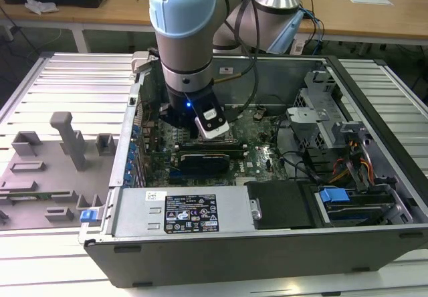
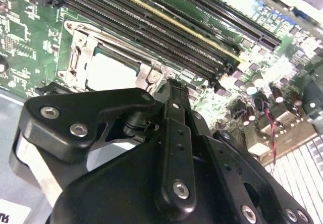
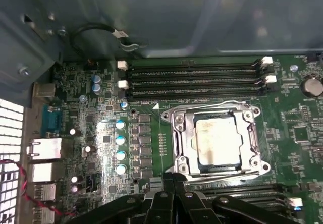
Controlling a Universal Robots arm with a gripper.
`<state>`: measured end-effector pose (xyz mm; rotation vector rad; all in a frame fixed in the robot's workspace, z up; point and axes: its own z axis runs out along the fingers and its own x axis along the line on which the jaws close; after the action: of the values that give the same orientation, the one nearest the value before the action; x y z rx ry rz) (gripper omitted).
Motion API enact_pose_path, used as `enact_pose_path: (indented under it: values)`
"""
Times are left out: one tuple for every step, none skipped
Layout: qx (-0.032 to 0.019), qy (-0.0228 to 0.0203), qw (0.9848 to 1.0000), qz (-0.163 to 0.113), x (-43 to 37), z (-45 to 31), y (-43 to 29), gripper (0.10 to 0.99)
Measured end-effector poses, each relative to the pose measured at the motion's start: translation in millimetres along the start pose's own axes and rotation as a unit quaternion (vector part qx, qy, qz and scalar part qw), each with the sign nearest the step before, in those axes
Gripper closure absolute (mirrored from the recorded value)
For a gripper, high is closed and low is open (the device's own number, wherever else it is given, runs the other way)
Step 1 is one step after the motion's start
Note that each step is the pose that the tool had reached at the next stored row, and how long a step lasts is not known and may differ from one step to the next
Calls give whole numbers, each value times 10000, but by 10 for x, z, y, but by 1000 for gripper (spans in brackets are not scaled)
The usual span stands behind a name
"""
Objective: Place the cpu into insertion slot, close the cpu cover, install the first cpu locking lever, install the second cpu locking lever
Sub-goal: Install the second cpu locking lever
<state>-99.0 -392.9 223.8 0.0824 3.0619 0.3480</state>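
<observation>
The arm point(image 1: 190, 36) reaches down into the open case point(image 1: 267, 203), centre-left in the exterior view. The cover point(image 3: 217, 115) lies shut around the seated cpu point(image 3: 217, 141), centre-right in the first wrist view. The gripper point(image 3: 174, 181), fingers together and empty, sits low against the socket's edge, apparently working a lever.

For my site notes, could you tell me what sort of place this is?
Probably a robotics lab or test workshop: an open computer case on a slatted metal bench, grey fixtures beside it, and wooden desks behind.

The cpu point(image 3: 217, 142) lies in its socket (memory slots point(image 3: 194, 77) alongside).
</observation>
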Motion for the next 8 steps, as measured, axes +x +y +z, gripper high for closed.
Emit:
enact_pose_path:
  values:
    - [0,1,10000,0,0,0,0,980]
    - [2,1,10000,0,0,-1,0,980]
    - [2,1,10000,-1,0,-1,0,980]
    - [3,2,10000,0,-28,0,0,980]
    - [2,8,10000,1,-85,3,-1,980]
    - [3,13,10000,3,-153,7,-1,980]
    - [3,19,10000,4,-219,10,-1,980]
    - [3,25,10000,6,-294,15,-1,980]
